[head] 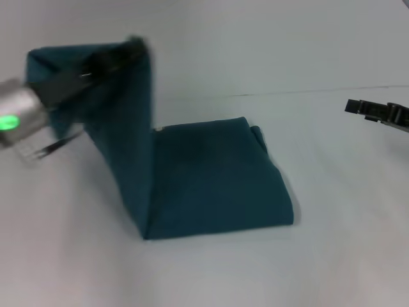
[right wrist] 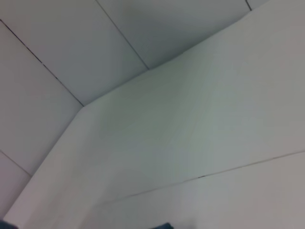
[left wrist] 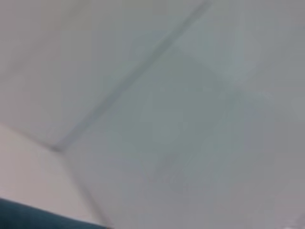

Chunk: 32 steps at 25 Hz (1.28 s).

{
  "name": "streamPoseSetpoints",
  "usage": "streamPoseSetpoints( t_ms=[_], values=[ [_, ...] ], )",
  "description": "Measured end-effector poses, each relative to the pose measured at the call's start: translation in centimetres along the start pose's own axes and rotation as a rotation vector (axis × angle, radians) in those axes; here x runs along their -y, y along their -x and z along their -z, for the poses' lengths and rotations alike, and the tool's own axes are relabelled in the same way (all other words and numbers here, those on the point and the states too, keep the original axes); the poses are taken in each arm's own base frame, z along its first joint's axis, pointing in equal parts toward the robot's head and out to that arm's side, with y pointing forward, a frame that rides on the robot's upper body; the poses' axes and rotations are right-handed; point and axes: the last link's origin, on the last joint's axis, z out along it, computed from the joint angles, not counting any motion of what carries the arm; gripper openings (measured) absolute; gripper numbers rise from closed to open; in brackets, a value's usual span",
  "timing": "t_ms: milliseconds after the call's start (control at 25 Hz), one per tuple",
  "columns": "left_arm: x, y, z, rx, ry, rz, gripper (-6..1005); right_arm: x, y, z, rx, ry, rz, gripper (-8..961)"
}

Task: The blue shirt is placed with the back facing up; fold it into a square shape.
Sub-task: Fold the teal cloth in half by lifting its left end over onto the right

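Up at the left, one end of the blue shirt [head: 211,179] is held pinched in the left gripper [head: 131,48], raised off the white table [head: 332,256]. From that gripper the cloth hangs down as a long band to a folded part lying flat below and to the right of it. No writing can be read. The right gripper [head: 350,106] is seen well apart from the shirt; its fingers are spread.

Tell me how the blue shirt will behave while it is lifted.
Probably floppy: the blue shirt hangs in a limp strip from the left pincer. Likely light, as one pinch carries it. The flat folded part may drag.
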Motion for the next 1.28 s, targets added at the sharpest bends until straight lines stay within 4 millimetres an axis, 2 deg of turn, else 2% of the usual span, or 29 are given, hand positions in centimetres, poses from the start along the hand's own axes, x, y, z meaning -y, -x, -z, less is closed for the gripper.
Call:
streamPoseSetpoints(
  t_ms=[80,160,200,240,360,440,600,760,1000,1240,1280],
  values=[
    [-1.2,1.0,-3.3,0.006,0.087,0.012,46,0.3,0.0,0.6,0.001,0.0,0.0,791],
    [-2.5,3.4,-7.6,0.031,0.153,0.034,46,0.4,0.2,1.3,-0.002,0.006,0.007,791],
    [-2.5,3.4,-7.6,0.031,0.153,0.034,46,0.4,0.2,1.3,-0.002,0.006,0.007,791],
    [-2.7,4.2,-8.5,0.042,0.156,0.043,46,0.5,0.3,1.5,-0.005,0.01,0.011,791],
    [-3.0,7.7,-10.9,0.065,0.13,0.051,48,0.7,0.6,2.1,-0.013,0.01,0.023,791],
    [-2.9,9.8,-11.4,0.057,0.096,0.041,50,0.7,0.6,2.1,-0.016,0.01,0.03,791],
    [-2.9,13.0,-11.1,0.054,0.051,-0.005,55,0.1,0.8,1.4,-0.028,0.028,0.053,790],
    [-2.8,14.7,-10.7,0.087,0.026,-0.019,186,-0.3,0.6,0.8,-0.041,0.036,0.065,790],
    [-2.3,14.9,-9.9,0.08,0.016,-0.007,417,-0.4,0.0,0.4,-0.05,0.034,0.068,790],
    [-1.0,13.6,-6.9,-0.012,0.037,-0.012,696,-2.0,-0.6,-0.7,-0.131,0.094,0.119,791],
    [-0.7,13.4,-6.1,-0.017,0.039,-0.023,701,-2.3,-0.7,-1.0,-0.147,0.104,0.131,791]
  ],
)
